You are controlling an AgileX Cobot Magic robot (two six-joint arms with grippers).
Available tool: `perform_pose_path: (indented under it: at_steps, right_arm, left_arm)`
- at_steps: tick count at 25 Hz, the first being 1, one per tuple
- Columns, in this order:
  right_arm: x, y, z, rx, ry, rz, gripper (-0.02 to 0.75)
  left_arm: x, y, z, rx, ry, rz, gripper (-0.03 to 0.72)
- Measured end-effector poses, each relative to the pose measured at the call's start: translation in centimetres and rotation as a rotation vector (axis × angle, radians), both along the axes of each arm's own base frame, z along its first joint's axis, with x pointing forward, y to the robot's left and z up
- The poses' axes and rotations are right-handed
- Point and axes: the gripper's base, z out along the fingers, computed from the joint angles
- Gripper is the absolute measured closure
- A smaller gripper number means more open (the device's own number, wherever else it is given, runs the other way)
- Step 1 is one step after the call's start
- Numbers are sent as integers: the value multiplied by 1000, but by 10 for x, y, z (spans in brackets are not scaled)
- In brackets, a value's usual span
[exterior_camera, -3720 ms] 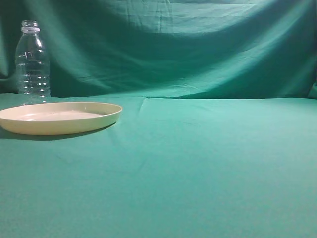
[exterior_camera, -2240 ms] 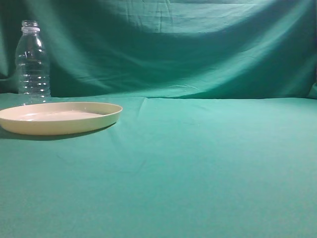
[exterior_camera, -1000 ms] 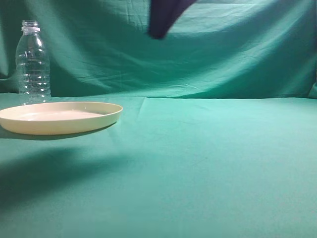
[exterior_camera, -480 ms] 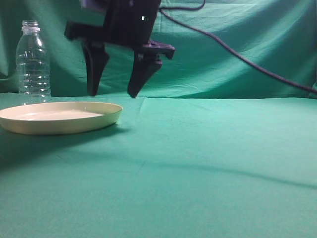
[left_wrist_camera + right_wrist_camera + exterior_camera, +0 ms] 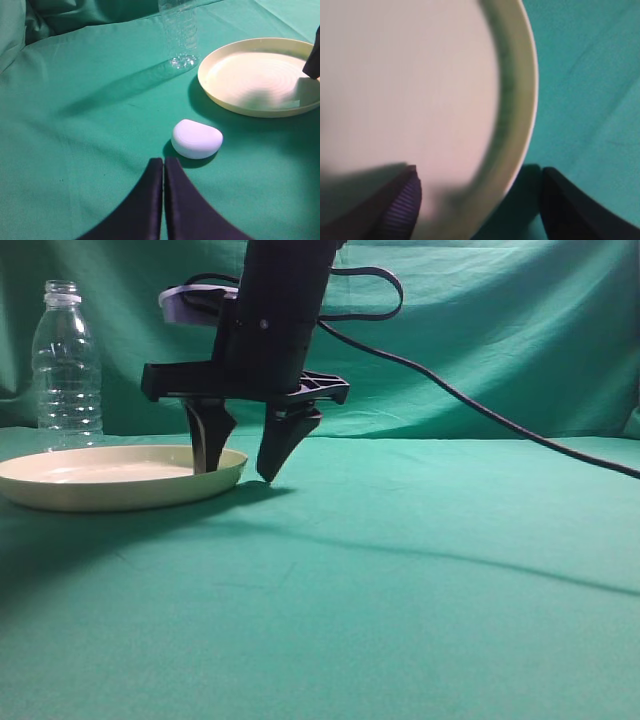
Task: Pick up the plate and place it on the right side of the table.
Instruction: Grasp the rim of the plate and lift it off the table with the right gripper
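Observation:
The cream-yellow plate (image 5: pixel 110 477) lies on the teal table (image 5: pixel 420 580) at the left. My right gripper (image 5: pixel 240 472) is open and straddles the plate's right rim: one finger inside the plate, the other outside on the cloth. In the right wrist view the rim (image 5: pixel 512 100) runs between the two fingertips (image 5: pixel 405 200). The plate also shows in the left wrist view (image 5: pixel 260 75). My left gripper (image 5: pixel 163 167) is shut and empty, low over the cloth, apart from the plate; it is not seen in the exterior view.
A clear ribbed bottle (image 5: pixel 66 365) stands behind the plate at the far left. A small white rounded object (image 5: pixel 197 138) lies on the cloth just ahead of the left gripper. The right arm's cable (image 5: pixel 480 410) trails to the right. A draped green backdrop hangs behind.
The right arm came into view from above and dropped down; its open jaws went from above the plate's right edge to straddling the rim. The plate and bottle have not moved.

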Motion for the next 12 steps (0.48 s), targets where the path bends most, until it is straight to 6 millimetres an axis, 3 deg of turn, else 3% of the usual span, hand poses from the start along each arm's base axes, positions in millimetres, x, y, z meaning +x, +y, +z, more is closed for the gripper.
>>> perform_pose_path:
  at_steps: [1, 3, 7, 8, 11, 12]
  right_arm:
    - [1, 0, -1, 4, -3, -2, 257]
    - [1, 1, -1, 7, -11, -1, 356]
    - [3, 2, 1, 26, -29, -15, 637]
    - [4, 2, 1, 32, -30, -23, 669]
    - [6, 2, 5, 30, -31, -67, 665]
    - [7, 1, 9, 19, -28, -80, 738]
  left_arm:
    - [0, 0, 0, 0, 0, 0, 688]
    - [0, 0, 0, 0, 0, 0, 688]
    - [0, 0, 0, 0, 0, 0, 688]
    - [0, 0, 0, 0, 0, 0, 688]
    - [0, 0, 0, 0, 0, 0, 688]
    - [0, 0, 0, 0, 0, 0, 688]
